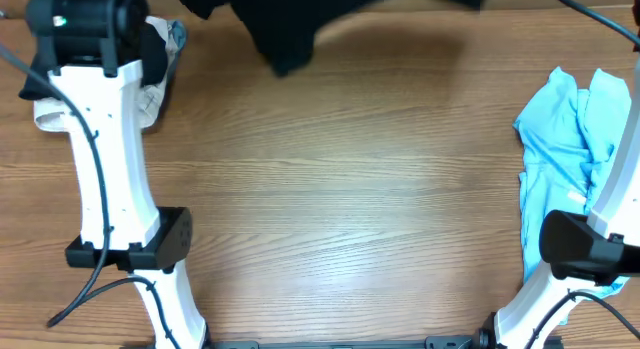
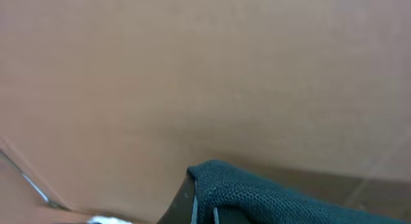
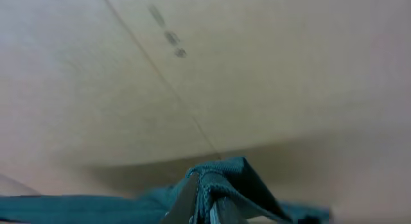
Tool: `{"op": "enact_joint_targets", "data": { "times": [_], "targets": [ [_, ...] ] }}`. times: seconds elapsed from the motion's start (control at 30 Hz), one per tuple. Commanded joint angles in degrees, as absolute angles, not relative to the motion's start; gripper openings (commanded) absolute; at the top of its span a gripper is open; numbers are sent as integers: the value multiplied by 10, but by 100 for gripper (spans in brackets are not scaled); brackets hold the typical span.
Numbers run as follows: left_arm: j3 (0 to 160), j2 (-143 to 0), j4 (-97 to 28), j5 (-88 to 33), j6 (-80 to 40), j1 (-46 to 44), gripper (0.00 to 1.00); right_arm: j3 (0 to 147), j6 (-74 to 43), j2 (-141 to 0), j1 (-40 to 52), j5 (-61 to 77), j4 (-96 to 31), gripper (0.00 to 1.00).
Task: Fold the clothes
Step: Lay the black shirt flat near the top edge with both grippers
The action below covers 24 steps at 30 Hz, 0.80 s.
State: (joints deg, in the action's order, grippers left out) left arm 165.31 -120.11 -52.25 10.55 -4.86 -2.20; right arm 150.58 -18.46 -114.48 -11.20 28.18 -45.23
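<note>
On the overhead view the black garment point(image 1: 285, 29) hangs blurred along the far edge of the wooden table point(image 1: 340, 199), spreading from about 11 o'clock to 1 o'clock, with its lowest fold dipping towards the table centre. The light blue T-shirt point(image 1: 560, 139) lies crumpled at 3 o'clock, partly under the right arm point(image 1: 585, 239). A pale cloth point(image 1: 152, 94) sits at 10 o'clock beneath the left arm point(image 1: 100, 159). In the left wrist view the left gripper point(image 2: 204, 208) has its jaws pressed together on a fold of dark knit fabric point(image 2: 270, 195), which looks teal up close and bulges out towards 4 o'clock. In the right wrist view the right gripper point(image 3: 202, 205) likewise pinches a peaked fold of the same dark fabric point(image 3: 239, 176), and more of it trails off to 8 o'clock.
</note>
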Motion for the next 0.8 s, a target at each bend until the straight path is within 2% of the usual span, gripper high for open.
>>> {"op": "enact_joint_targets", "data": {
  "times": [0.0, 0.2, 0.43, 0.57, 0.77],
  "targets": [
    [1666, -1179, -520, 72, -32, 8, 4, 1519, -187, -1136, -115, 276, -451, 4],
    [1666, -1215, -583, 53, -32, 13, 4, 1517, -131, -1199, -96, 270, -528, 4],
    [1666, -1301, -734, 5, -32, 13, 4, 1482, -90, -1271, -96, 249, -588, 4],
    [1666, -1334, -811, -68, -32, 15, 4, 1480, -82, -1280, -107, 252, -616, 4],
    [1667, -1301, -838, -137, -32, 15, 4, 1482, -75, -1237, -146, 326, -663, 4]
  ]
}}
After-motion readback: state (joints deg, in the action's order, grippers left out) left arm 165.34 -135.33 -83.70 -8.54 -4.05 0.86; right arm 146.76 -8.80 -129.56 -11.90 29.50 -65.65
